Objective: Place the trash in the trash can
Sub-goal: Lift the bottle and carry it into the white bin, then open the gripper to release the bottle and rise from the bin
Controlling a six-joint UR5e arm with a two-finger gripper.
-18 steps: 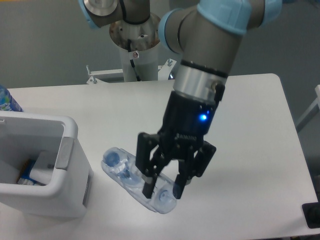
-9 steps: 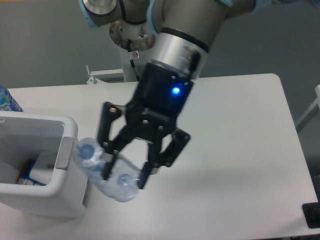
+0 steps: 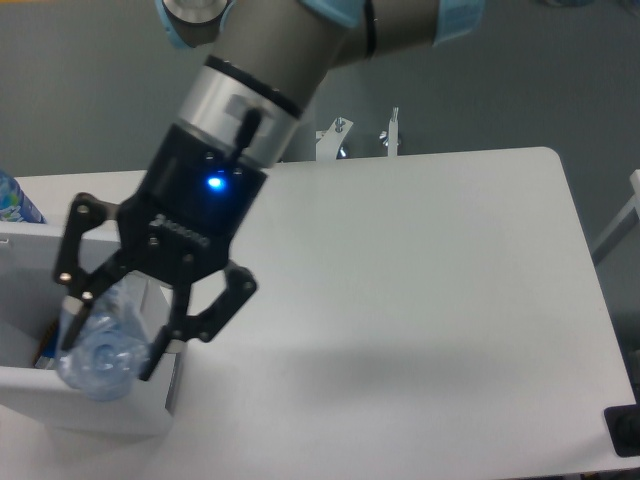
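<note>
Clear, crinkled plastic is seen clamped between the black fingers (image 3: 108, 345) of the arm: the bottle (image 3: 103, 342) is gripped across its body, the two fingers closed onto it from either side, one at the left edge and one at the right. Its rounded end points down and toward the camera, showing a pale blue tint through the plastic (whether the cap is at this end cannot be told). The bottle is held off the tabletop (image 3: 420, 300) and is still moving left toward the trash can (image 3: 90, 410), whose thick white front wall is seen just below the fingers and whose open interior lies to the left of and behind them. Part of the bin's rim is hidden behind the black wrist body, on which a small blue light is lit. Inside the bin, just left of the fingers, a sliver of something blue and orange is glimpsed, too hidden to name. Farther left of the fingers, at the frame's edge beyond the bin, the top of a blue-labelled bottle (image 3: 12, 200) is visible. To the right of the fingers the white tabletop stretches away, with the shadow of the arm cast across it. The torn wrapper cannot be made out
</note>
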